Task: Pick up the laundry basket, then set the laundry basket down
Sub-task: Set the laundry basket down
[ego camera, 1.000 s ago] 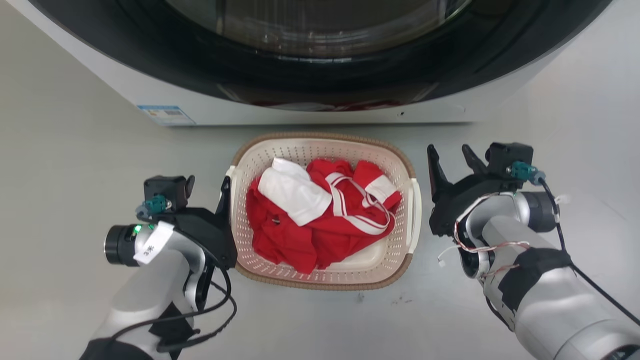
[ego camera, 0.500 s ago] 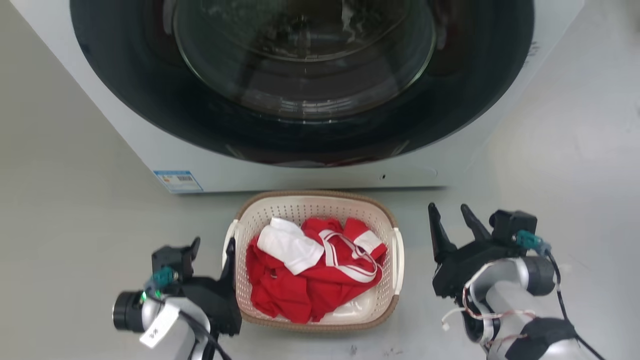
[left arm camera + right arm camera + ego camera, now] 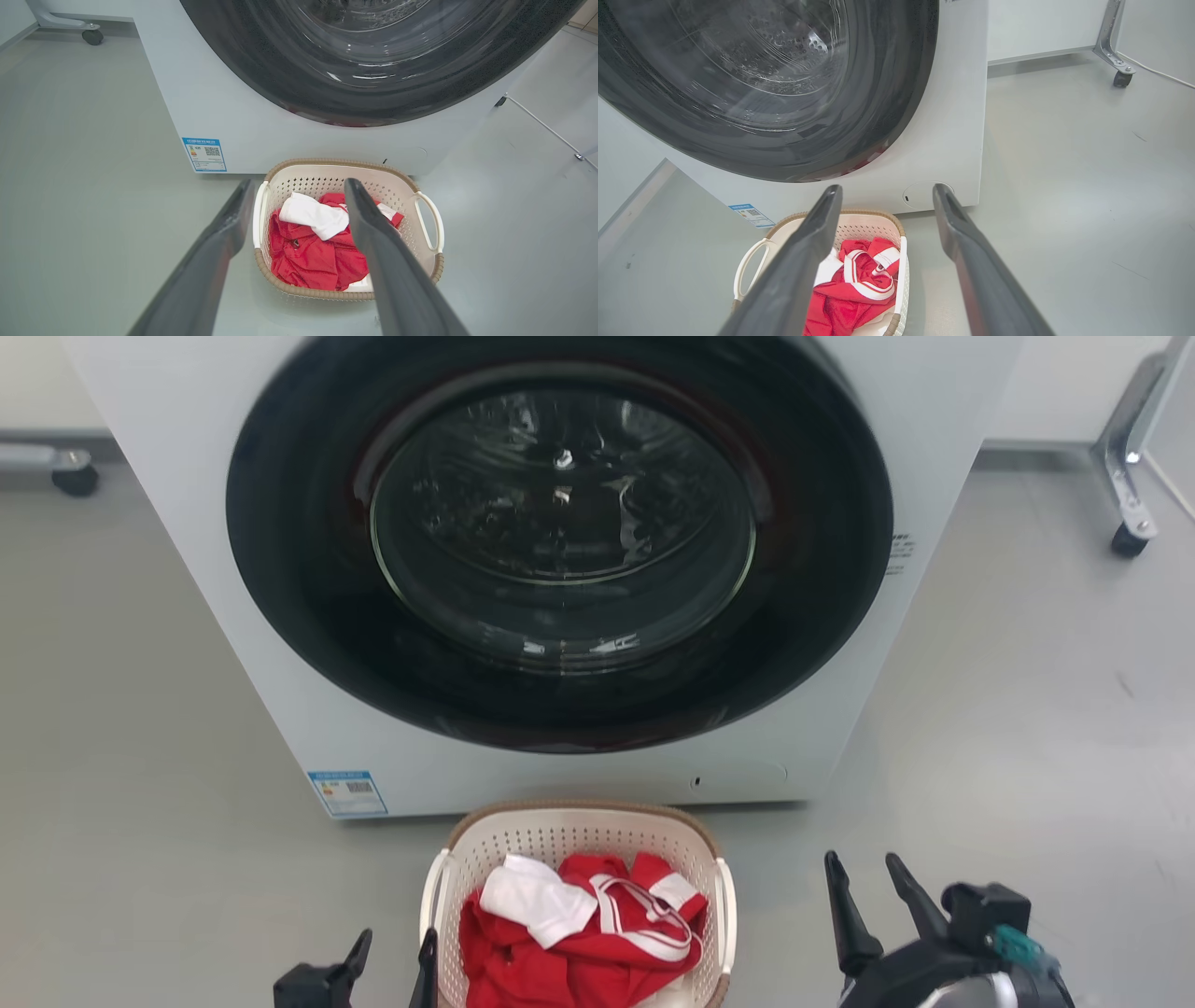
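The laundry basket [image 3: 560,826] stands on the grey floor just in front of the washing machine, with red and white clothes [image 3: 579,933] heaped in it. My left gripper [image 3: 394,947] is open and empty beside the basket's left loop handle [image 3: 429,896]. On the other side my right gripper [image 3: 864,873] is open too, a short way off the right handle [image 3: 726,910]. In the left wrist view the basket [image 3: 336,162] lies below and beyond the spread left gripper [image 3: 299,184]. The right wrist view has the basket [image 3: 859,228] low down, behind the left finger of the right gripper [image 3: 887,189].
A white washing machine [image 3: 187,616] with a big dark round door [image 3: 560,523], shut, rises directly behind the basket. Wheeled frame legs stand at the far left [image 3: 75,478] and far right [image 3: 1128,539]. Bare grey floor [image 3: 1027,709] lies to both sides.
The head camera has swung upward, so the basket and grippers have slid to the bottom edge and the whole machine door shows. The basket stays on the floor; both grippers stay open.
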{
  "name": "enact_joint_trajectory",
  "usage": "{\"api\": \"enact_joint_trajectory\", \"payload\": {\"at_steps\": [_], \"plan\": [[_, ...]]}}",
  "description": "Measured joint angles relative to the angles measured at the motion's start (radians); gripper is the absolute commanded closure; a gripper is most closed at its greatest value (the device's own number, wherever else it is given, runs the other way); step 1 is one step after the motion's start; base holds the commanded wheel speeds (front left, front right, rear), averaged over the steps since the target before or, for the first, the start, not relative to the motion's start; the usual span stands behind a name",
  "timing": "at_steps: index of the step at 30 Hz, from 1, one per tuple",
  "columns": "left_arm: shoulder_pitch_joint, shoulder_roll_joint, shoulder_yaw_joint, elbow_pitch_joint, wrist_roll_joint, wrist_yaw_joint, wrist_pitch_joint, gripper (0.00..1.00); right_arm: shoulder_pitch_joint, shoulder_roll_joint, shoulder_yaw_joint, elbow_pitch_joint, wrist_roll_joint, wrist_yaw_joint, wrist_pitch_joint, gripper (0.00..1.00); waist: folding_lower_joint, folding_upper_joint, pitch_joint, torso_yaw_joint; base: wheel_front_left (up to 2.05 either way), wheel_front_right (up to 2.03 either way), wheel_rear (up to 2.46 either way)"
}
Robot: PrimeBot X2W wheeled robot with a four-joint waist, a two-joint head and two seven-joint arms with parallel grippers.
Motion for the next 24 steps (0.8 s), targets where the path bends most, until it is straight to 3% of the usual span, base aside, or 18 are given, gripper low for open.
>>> {"api": "enact_joint_trajectory", "payload": {"at_steps": [13, 24], "plan": [[0.199, -0.021, 0.199, -0.221, 0.140, 0.000, 0.000, 0.00, 0.238, 0.032, -0.173, -0.223, -0.162, -0.003, 0.000, 0.00, 0.0001, 0.0001, -0.105, -0.012, 0.00, 0.00, 0.00], [0.268, -0.063, 0.271, -0.365, 0.255, 0.000, 0.000, 0.00, 0.300, 0.064, -0.248, -0.351, -0.270, -0.003, -0.003, 0.00, 0.0002, 0.0003, -0.103, -0.018, 0.00, 0.00, 0.00]]}}
